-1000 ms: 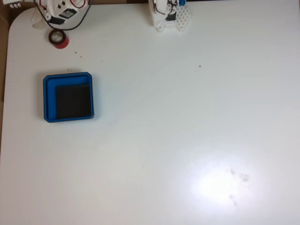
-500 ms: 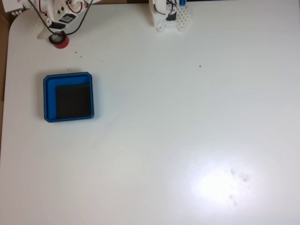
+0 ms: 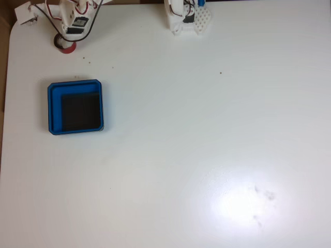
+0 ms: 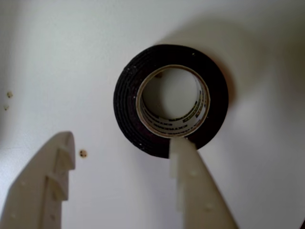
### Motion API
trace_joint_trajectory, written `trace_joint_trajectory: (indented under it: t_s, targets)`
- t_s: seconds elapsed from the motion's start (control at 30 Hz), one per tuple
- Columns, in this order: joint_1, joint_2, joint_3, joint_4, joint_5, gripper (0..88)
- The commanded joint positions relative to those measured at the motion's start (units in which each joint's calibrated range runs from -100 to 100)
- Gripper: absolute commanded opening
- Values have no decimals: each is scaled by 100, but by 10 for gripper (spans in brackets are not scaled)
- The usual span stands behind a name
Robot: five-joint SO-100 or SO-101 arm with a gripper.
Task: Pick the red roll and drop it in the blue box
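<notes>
The red roll (image 3: 65,48) lies near the table's top-left corner in the fixed view, its upper part hidden under the arm's white wrist (image 3: 75,21). From the wrist view I look down at a slant on the roll (image 4: 126,102): a dark ring around a pale hollow core. My gripper (image 4: 123,143) is open just above it. The right finger (image 4: 193,186) overlaps the ring's near edge and the left finger (image 4: 50,183) stands well clear to the left. The blue box (image 3: 54,108), with its black floor, sits a short way below the roll in the fixed view.
The arm's white base (image 3: 189,18) stands at the table's top edge, right of the roll. The table's rounded left edge (image 3: 6,77) runs close to the roll and box. A few small dark specks dot the white top.
The arm has swung in over the red roll, which was fully exposed a second ago and is now largely covered. The box has not moved.
</notes>
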Motion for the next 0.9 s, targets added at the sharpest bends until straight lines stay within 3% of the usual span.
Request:
trace_joint_trajectory:
  t_s: [0.0, 0.6, 0.87]
  targets:
    - [-49, 7, -428, 78, 11, 185]
    - [-49, 383, -454, 36, 19, 185]
    - [-39, 743, -445, -847, 28, 185]
